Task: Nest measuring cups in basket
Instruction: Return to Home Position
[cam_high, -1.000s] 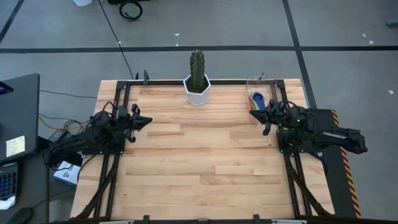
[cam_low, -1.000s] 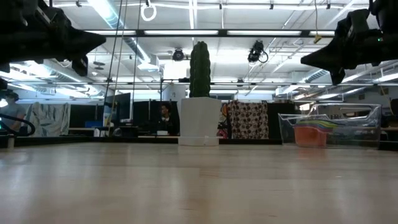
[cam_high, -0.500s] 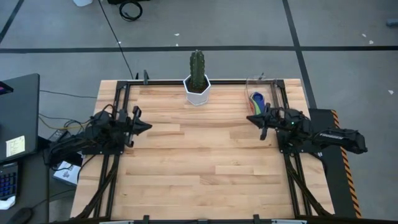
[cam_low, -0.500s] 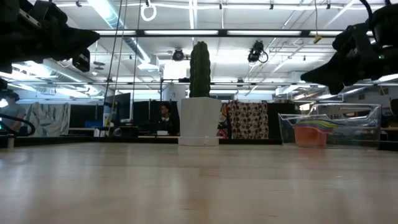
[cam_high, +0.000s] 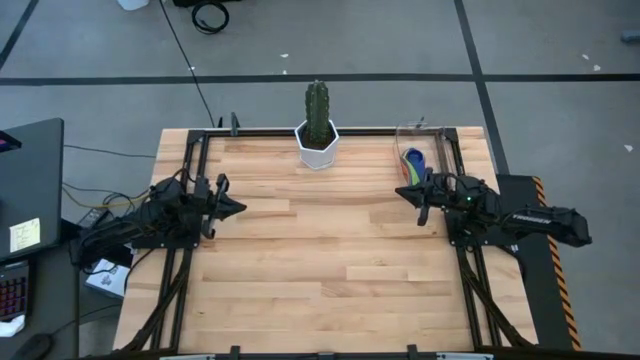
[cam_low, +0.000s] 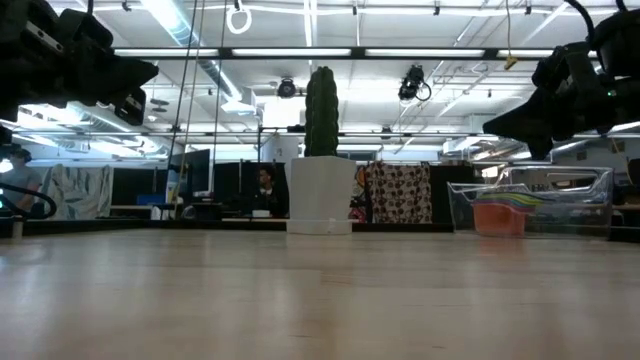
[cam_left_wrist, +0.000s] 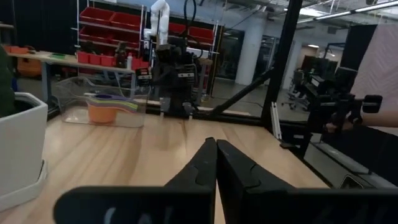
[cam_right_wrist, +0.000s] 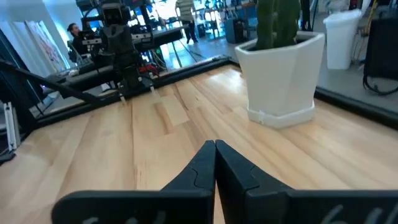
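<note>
The measuring cups (cam_high: 412, 160) sit stacked one inside another in the clear basket (cam_high: 418, 139) at the table's far right corner; orange shows outermost in the low view (cam_low: 497, 215) and in the left wrist view (cam_left_wrist: 103, 111). My right gripper (cam_high: 403, 191) hangs shut above the table just on the near side of the basket, holding nothing. My left gripper (cam_high: 240, 208) is shut and raised over the table's left side, far from the basket. Both wrist views show the fingers closed together (cam_left_wrist: 216, 163) (cam_right_wrist: 215, 163).
A white faceted pot with a green cactus (cam_high: 318, 140) stands at the middle of the table's far edge. Bare wooden tabletop (cam_high: 330, 260) lies between the arms. A black frame (cam_high: 455, 150) runs along the table's edges. A dark desk (cam_high: 25, 200) stands off the left side.
My right gripper has drawn back from the basket toward the table's near edge and dropped a little. My left gripper has shifted slightly toward the near edge. The cups and basket have stayed still.
</note>
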